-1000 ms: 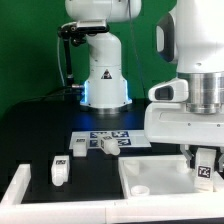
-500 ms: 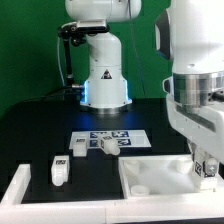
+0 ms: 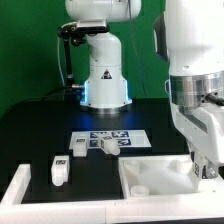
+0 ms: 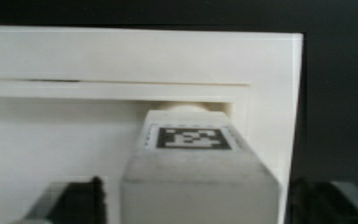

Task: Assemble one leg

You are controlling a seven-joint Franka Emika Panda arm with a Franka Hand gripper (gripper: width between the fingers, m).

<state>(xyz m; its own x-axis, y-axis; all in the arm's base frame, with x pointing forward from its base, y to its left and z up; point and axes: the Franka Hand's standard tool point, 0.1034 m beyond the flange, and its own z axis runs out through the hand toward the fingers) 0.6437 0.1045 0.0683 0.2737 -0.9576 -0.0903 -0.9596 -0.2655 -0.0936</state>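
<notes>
My gripper (image 3: 205, 165) hangs low at about 4 o'clock in the exterior view, over the far right edge of the white tabletop panel (image 3: 160, 178). In the wrist view the fingers (image 4: 78, 200) stand on either side of a white leg (image 4: 194, 165) with a square tag on its end, and they look opened away from its flanks, so I judge I am releasing the leg; actual contact is hard to confirm because the fingers sit at the dark margin of that picture.

The leg stands end-on toward the panel, I think, so its tip can meet a socket near that corner. The round shape (image 4: 185, 105) just beyond the tag may be that hole, though it is too dim to be sure.

3 loose pieces wait well apart from me: a leg (image 3: 59, 171) at 8 o'clock, a small part (image 3: 78, 146) near the marker board (image 3: 110, 137), and another (image 3: 108, 145) lying on the board.

Compared with 1 second ago, my wrist has swung: the broad white housing that covered the panel's right side has turned more edge-on, and the gripper still points nearly straight down. Since half a second ago almost nothing has shifted.
</notes>
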